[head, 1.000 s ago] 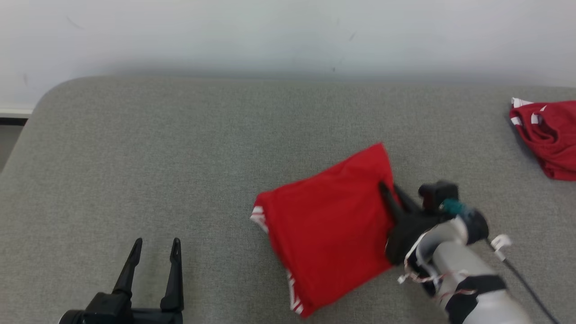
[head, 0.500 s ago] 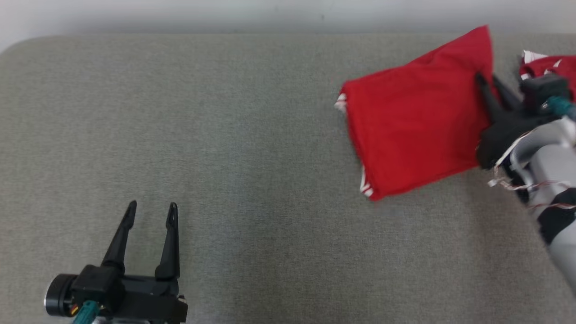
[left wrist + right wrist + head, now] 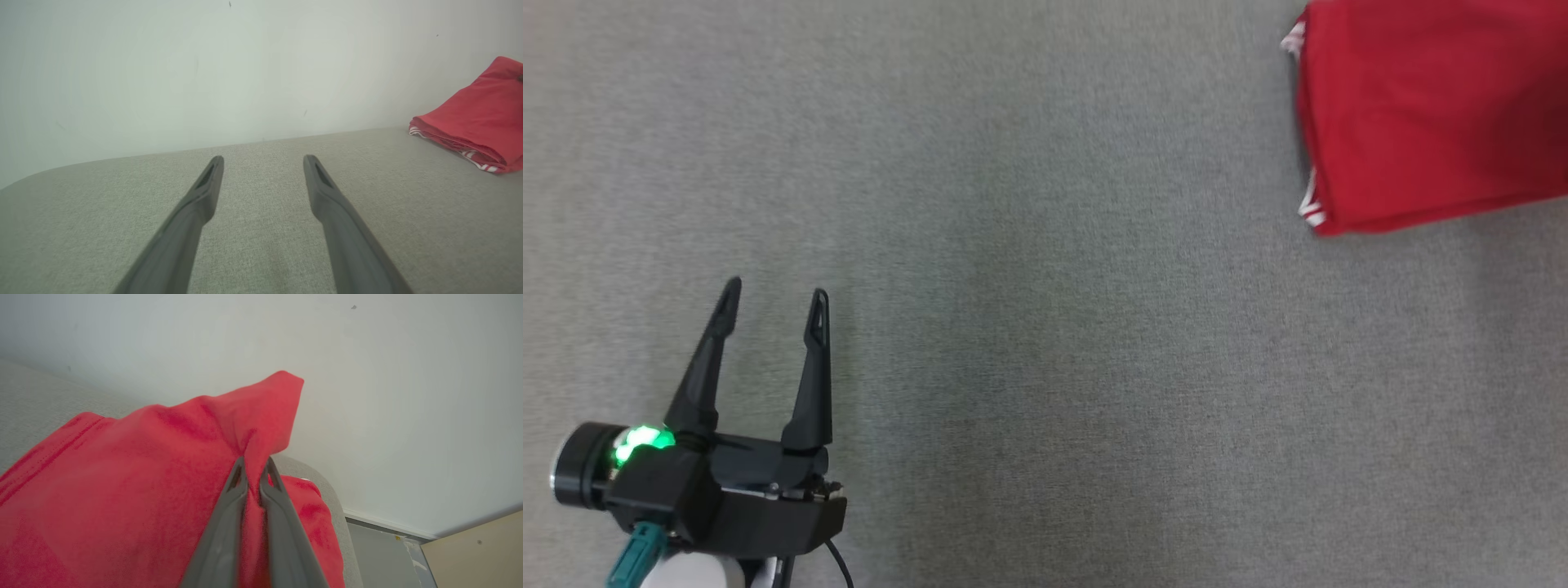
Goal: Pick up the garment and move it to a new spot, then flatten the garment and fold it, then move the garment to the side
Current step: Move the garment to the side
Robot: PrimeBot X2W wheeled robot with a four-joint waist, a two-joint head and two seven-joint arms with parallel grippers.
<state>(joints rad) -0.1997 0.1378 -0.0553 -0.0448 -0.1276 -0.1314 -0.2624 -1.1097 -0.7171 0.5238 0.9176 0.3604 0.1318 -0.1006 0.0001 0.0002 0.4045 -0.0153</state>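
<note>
The folded red garment (image 3: pixel 1429 114) with white-striped trim lies on the grey surface at the head view's top right, running off the right edge. In the right wrist view my right gripper (image 3: pixel 253 467) is shut on a raised fold of the garment (image 3: pixel 163 477), the cloth pinched between its two fingers. From the left wrist the garment (image 3: pixel 478 118) shows far right by the wall. My left gripper (image 3: pixel 772 298) is open and holds nothing at the lower left, well apart from the garment, its fingers (image 3: pixel 204 196) over bare grey fabric.
The grey padded surface (image 3: pixel 1045 327) spreads wide between the left gripper and the garment. A white wall (image 3: pixel 245 61) rises behind the surface. Past my right gripper another red cloth (image 3: pixel 306 506) lies near the surface's rounded end, with floor beyond.
The head camera has shifted, so the whole picture has slid. The garment, held by my right gripper, has travelled right and toward the wall. The left gripper stays open.
</note>
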